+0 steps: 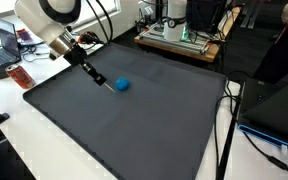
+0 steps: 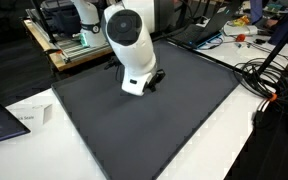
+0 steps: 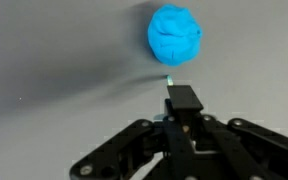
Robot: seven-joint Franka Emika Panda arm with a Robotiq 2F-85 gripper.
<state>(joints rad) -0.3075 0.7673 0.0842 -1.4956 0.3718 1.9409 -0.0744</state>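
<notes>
The tool (image 3: 184, 97), jaws pressed together, hovers just short of the blue ball (image 3: 175, 35), upper centre in the wrist view, on the dark mat (image 1: 144, 125). Seemingly an approach; grasping needs the jaws parted first.

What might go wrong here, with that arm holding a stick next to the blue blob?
1. The blue lump lies loose on the dark mat, close to the tip of the pale tool; a nudge would likely roll it away.
2. The tool sticks well out of the shut gripper, so pressing down might twist it in the grip.
3. In an exterior view the arm hides the lump.
</notes>
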